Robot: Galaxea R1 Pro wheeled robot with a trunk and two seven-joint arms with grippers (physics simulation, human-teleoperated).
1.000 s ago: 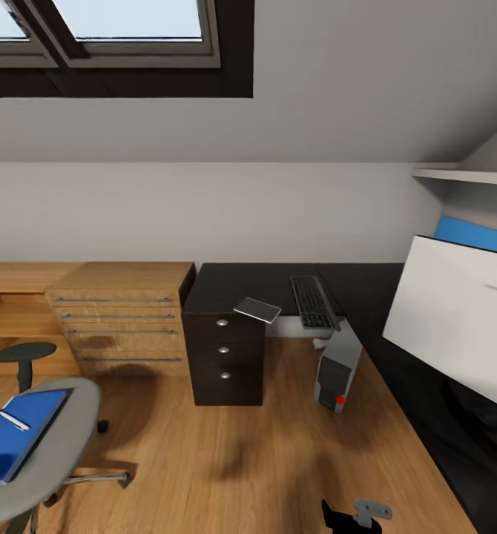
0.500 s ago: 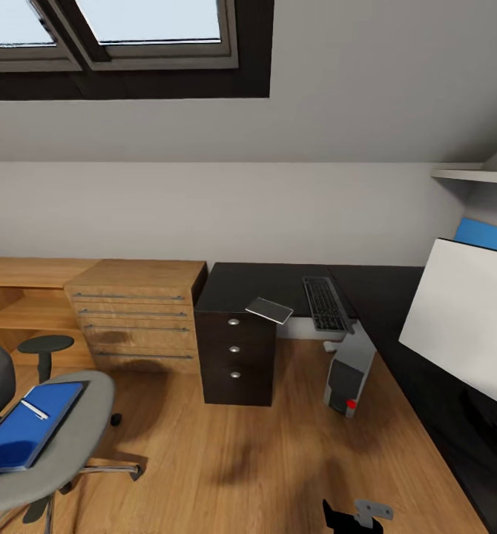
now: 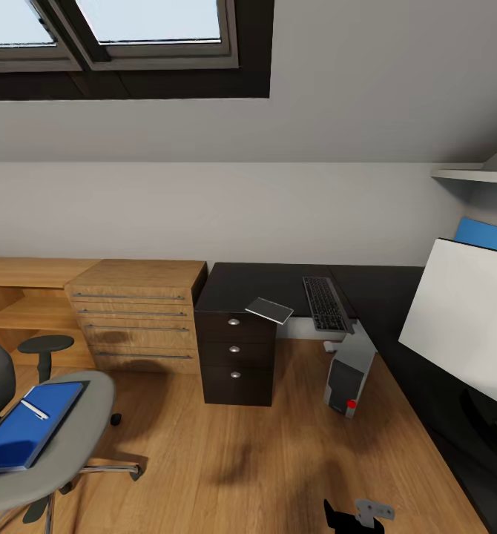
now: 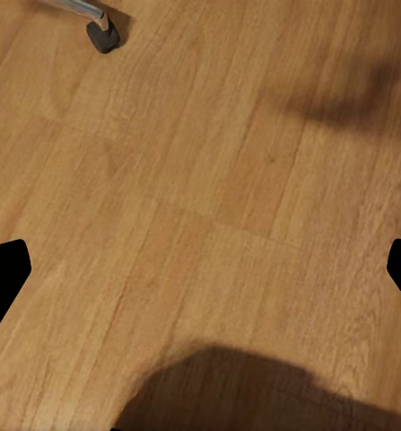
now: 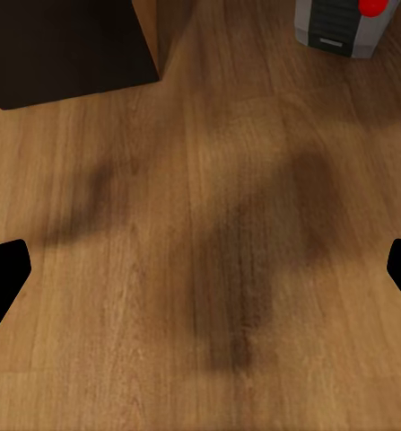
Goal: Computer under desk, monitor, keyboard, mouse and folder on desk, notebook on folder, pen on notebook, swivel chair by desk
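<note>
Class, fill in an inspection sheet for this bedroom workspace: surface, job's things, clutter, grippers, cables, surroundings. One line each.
Surface: long black-topped desk, mostly bare.
Job's things: slim dark-keyed keyboard on desk; wide white-backed monitor on desk; pale grey tower computer on floor under desk edge; flat bright blue folder with thin white pen on grey swivel chair.
Clutter: small grey flat pad overhanging desk edge.
Grippers: both jaws wide apart, empty, over wooden floor.
Cables: nothing seen.
Surroundings: light wooden drawer chest, dark drawer pedestal, skylight.
</note>
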